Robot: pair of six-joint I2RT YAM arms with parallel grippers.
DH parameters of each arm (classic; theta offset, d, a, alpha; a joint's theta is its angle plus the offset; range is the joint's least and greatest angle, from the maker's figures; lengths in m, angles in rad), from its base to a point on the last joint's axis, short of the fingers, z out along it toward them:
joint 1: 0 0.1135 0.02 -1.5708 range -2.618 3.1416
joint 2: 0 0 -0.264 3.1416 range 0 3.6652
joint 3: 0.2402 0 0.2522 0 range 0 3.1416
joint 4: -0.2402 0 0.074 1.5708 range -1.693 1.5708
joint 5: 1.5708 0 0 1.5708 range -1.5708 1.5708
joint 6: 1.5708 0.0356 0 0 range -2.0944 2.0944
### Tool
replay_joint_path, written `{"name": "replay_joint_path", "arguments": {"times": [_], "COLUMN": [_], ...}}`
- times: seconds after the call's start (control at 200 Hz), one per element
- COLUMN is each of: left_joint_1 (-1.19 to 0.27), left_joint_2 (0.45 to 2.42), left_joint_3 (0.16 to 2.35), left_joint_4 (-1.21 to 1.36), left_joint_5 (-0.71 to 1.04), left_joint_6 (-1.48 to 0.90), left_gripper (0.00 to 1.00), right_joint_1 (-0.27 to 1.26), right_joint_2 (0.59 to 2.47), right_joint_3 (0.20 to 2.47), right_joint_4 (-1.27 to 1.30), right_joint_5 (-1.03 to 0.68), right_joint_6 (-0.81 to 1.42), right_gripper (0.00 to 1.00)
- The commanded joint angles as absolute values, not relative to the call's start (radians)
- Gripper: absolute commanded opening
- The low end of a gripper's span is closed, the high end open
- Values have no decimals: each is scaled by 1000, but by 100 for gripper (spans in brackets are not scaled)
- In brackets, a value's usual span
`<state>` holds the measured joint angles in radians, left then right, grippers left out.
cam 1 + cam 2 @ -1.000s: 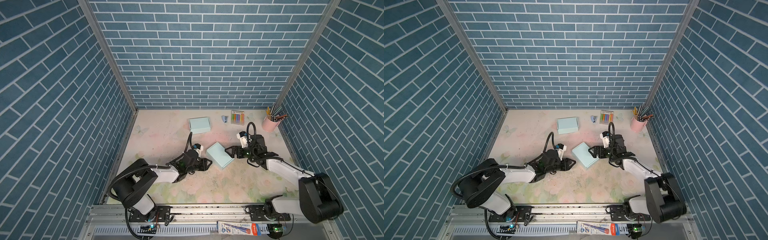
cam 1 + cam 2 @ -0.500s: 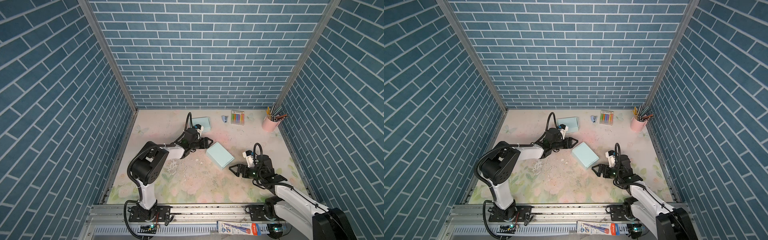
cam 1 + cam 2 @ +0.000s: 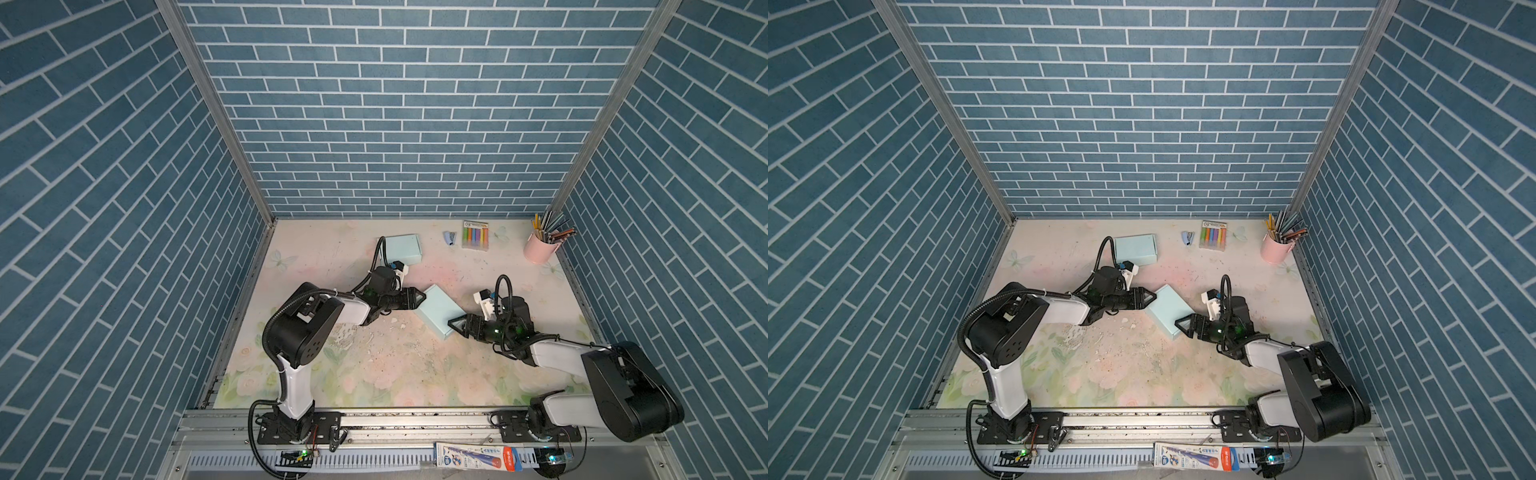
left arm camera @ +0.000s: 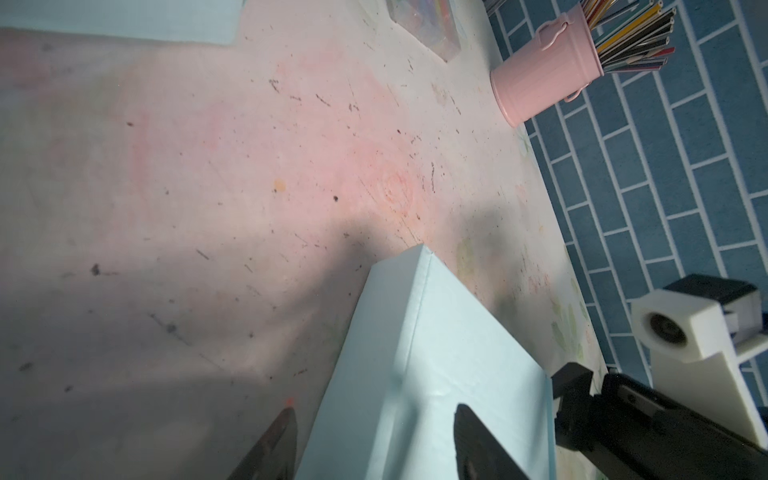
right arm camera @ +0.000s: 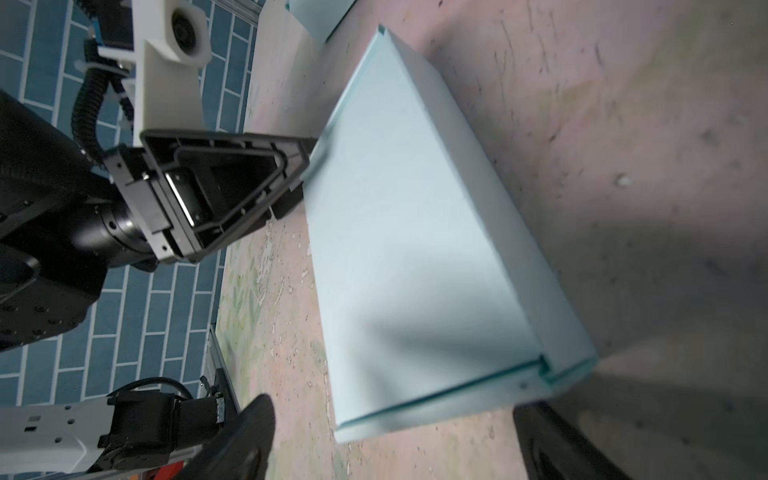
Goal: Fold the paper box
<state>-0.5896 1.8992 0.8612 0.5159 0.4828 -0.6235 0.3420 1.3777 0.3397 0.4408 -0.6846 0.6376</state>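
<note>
Nearest the front rail, the right gripper (image 3: 453, 323) was seen spread wide and gripping nothing, with the near end of the pale blue paper box (image 3: 440, 309) set just ahead between its fingers (image 5: 249, 436). The box was laid flat and slantwise at mid-table (image 3: 374, 374), and its far corner was straddled by the left gripper (image 3: 423, 296), opened less widely, with no clamping to be made out. Farther back, a pink cup (image 3: 540, 251) was filled with pencils (image 3: 552, 228), well apart from both grippers.
</note>
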Motion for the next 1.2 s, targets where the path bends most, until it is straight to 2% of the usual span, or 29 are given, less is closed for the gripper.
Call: {"name": "replay_joint_path", "arguments": {"times": [0.0, 0.27, 0.47, 0.75, 1.195], "left_joint_1": [-595, -630, -629, -587, -525], "left_joint_2": [1844, 1762, 1683, 1655, 1528], "left_joint_3": [819, 706, 590, 561, 435], "left_joint_4": [556, 581, 611, 586, 530], "left_joint_5": [468, 420, 344, 343, 325], "left_joint_6": [-638, -666, -695, -673, -643], "left_gripper": [60, 58, 55, 54, 54], "right_joint_1": [347, 416, 498, 597, 630], "right_joint_2": [1432, 1597, 1674, 1720, 1756], "right_joint_3": [396, 561, 649, 637, 682], "right_joint_4": [422, 314, 314, 429, 440], "right_joint_5": [-652, -607, -588, -576, -581], "right_joint_6": [551, 432, 448, 546, 558], "right_gripper": [89, 87, 87, 87, 89]}}
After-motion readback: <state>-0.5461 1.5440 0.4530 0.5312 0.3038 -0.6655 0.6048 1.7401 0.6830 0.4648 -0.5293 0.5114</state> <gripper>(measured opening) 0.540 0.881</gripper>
